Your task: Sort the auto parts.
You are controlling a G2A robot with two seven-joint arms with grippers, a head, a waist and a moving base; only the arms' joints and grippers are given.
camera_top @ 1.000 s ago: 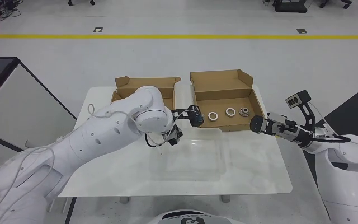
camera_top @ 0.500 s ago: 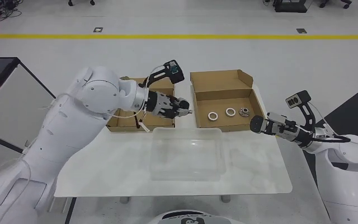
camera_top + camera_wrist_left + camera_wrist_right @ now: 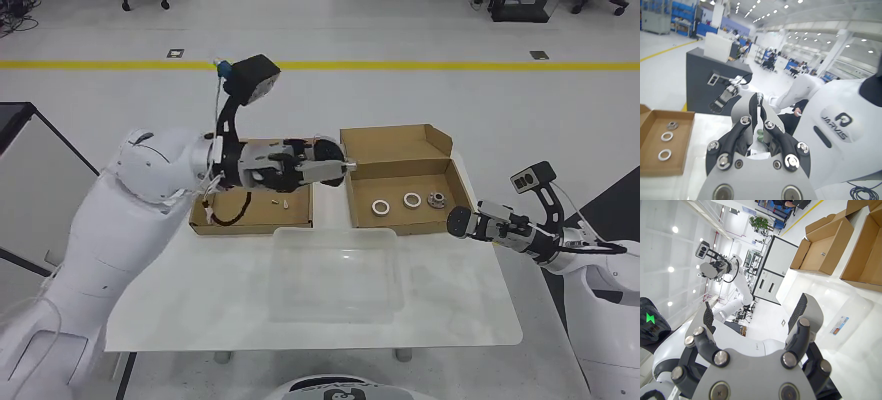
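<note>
The left gripper (image 3: 758, 107) is pinched narrow on one small silver threaded bolt (image 3: 759, 97), ribbed along its shank, which pokes out past the black ridged pads. From the top view this gripper (image 3: 340, 168) sits raised over the seam between two open brown cardboard boxes.

The left cardboard box (image 3: 212, 222) lies back along the gripper's own arm and holds at least one small pale metal piece (image 3: 284, 204). The right cardboard box (image 3: 400, 145) lies just beyond the fingertips. On its floor I count two flat pale ring washers (image 3: 381, 208) (image 3: 412, 200), smooth and round, and one grey flanged nut (image 3: 436, 198), all three in a row and apart from one another.

One clear plastic tub (image 3: 335, 290), rectangular with rounded corners, stands below the left gripper, just beside both boxes on the white table (image 3: 460, 300).

The right gripper (image 3: 458, 221) hangs near the outer corner of the right box, its ridged fingers (image 3: 803, 302) spread wide and holding nothing
</note>
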